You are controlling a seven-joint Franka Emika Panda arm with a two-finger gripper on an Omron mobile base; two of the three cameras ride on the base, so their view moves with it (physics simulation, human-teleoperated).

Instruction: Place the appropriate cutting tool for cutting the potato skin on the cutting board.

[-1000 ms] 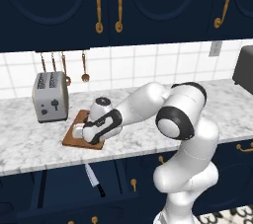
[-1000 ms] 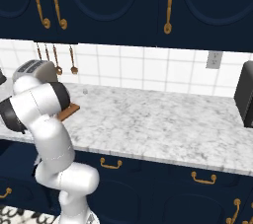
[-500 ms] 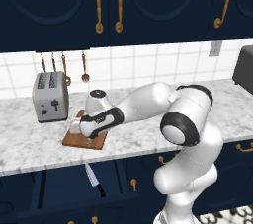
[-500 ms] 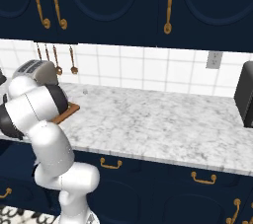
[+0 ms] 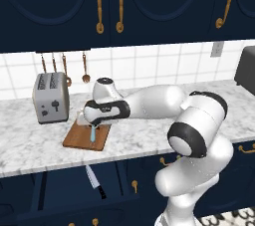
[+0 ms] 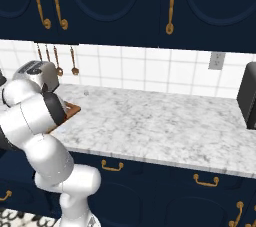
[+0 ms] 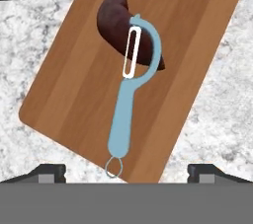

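The hand (image 7: 126, 171) hangs with its fingers wide apart over the board (image 7: 74, 94) on the counter (image 5: 149, 140), and the peeler (image 7: 126, 114) lies on the board with its head over the potato (image 7: 111, 20).

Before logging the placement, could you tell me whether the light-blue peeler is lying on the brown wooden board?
Yes: the peeler lies flat on the board, its head over the potato.

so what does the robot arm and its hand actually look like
The arm is glossy white with rounded, tube-like links and dark black bands at the joints, the biggest a black ring at the elbow. No cables are visible. The hand ends in two small dark grey, blocky fingertips.
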